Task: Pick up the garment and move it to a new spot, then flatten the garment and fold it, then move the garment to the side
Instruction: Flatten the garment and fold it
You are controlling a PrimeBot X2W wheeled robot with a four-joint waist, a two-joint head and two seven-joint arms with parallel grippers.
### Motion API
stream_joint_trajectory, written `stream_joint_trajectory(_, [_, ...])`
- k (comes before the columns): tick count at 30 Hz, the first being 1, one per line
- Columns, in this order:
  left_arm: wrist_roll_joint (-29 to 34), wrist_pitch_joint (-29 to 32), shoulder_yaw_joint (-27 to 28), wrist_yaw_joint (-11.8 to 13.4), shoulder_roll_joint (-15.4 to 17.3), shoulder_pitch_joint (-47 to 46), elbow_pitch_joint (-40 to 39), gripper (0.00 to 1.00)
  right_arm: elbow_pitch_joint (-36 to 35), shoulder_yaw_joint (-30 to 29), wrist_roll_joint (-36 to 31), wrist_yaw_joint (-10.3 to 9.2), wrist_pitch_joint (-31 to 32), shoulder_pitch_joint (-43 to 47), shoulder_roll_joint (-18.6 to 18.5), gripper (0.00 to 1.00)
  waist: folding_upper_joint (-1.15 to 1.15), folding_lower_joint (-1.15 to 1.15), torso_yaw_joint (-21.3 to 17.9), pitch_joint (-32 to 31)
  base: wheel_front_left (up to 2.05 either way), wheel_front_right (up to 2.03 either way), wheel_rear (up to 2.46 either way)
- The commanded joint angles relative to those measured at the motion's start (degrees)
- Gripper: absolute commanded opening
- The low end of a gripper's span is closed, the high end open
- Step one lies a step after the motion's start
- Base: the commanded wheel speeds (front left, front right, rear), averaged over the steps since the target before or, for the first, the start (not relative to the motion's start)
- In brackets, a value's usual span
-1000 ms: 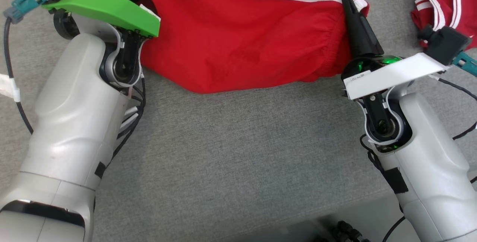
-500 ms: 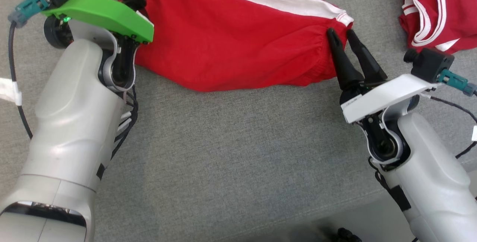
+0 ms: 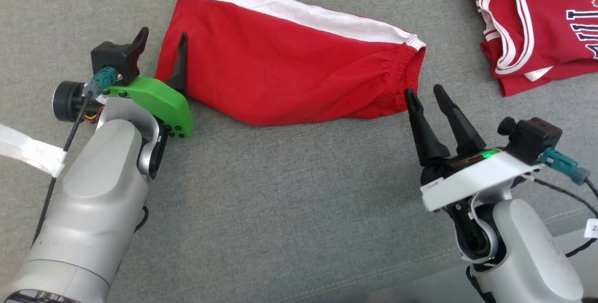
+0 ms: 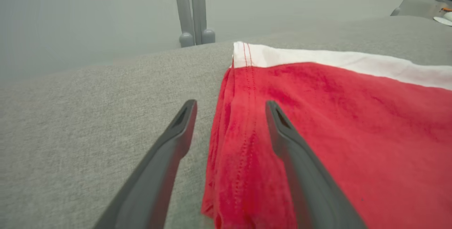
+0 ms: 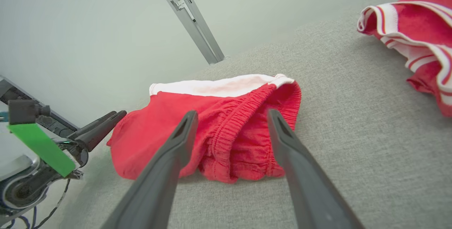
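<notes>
Left gripper fingers spread wide astride the hem end of the red shorts, one over cloth, one over the grey surface; right gripper fingers likewise apart, gripping nothing, tips just beside the elastic waistband; shorts lie flat between the two; a red jersey lies well apart, to the right.

a grey woven fabric surface carries 2 garments: folded red shorts with a white side band and, well apart, a folded red white-trimmed jersey.
</notes>
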Motion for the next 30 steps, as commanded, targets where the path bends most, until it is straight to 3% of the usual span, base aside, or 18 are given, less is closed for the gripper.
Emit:
stream_joint_trajectory(1, [0.6, 0.4, -0.4, 0.5, 0.8, -0.4, 1.1, 1.00, -0.8, -0.1, -0.8, 0.03, 0.5, 1.0, 0.5, 1.00, 0.00, 0.00, -0.8, 0.2, 0.00, 0.00, 0.00])
stream_joint_trajectory(7, [3.2, 2.8, -2.8, 0.7, 1.8, -3.5, 5.4, 1.00, -3.2, -0.3, -4.9, 0.03, 1.0, 3.5, 2.2, 1.00, 0.00, 0.00, -2.5, 1.9, 0.00, 0.00, 0.00])
stream_joint_trajectory(14, [2.2, 6.3, -2.8, 0.5, 1.7, -5.9, 9.9, 1.00, -5.1, -0.5, -11.8, 0.03, -3.6, 5.3, 3.1, 1.00, 0.00, 0.00, -4.8, 4.0, 0.00, 0.00, 0.00])
stream_joint_trajectory(22, [0.6, 10.1, -3.1, 0.5, -1.3, -5.8, 13.8, 0.97, -4.5, -3.8, -19.6, 0.03, -7.5, 5.2, 4.6, 1.00, 0.00, 0.00, -5.1, 5.5, 0.00, 0.00, 0.00])
stream_joint_trajectory(23, [0.4, 10.6, -3.2, 0.4, -1.8, -5.7, 14.3, 0.80, -4.5, -4.2, -20.7, 0.03, -7.7, 5.3, 4.8, 1.00, 0.00, 0.00, -4.9, 5.6, 0.00, 0.00, 0.00])
stream_joint_trajectory(24, [0.2, 11.0, -3.3, 0.4, -2.2, -5.6, 14.7, 0.46, -4.4, -4.6, -21.5, 0.03, -7.8, 5.3, 4.8, 1.00, 0.00, 0.00, -4.7, 5.6, 0.00, 0.00, 0.00])
stream_joint_trajectory(26, [-0.2, 11.8, -3.4, 0.3, -3.1, -5.2, 15.4, 0.14, -4.3, -5.4, -23.1, 0.03, -8.0, 5.5, 5.0, 1.00, 0.00, 0.00, -4.3, 5.7, 0.00, 0.00, 0.00])
stream_joint_trajectory(28, [-0.7, 12.8, -3.6, -0.1, -3.9, -4.5, 16.1, 0.00, -4.3, -6.0, -24.5, 0.03, -8.2, 5.6, 5.1, 1.00, 0.00, 0.00, -3.9, 5.7, 0.00, 0.00, 0.00])
stream_joint_trajectory(30, [-1.3, 13.8, -3.6, -0.9, -4.7, -3.7, 16.8, 0.00, -4.3, -6.5, -25.0, 0.03, -8.4, 5.7, 5.2, 1.00, 0.00, 0.00, -3.6, 5.7, 0.00, 0.00, 0.00])
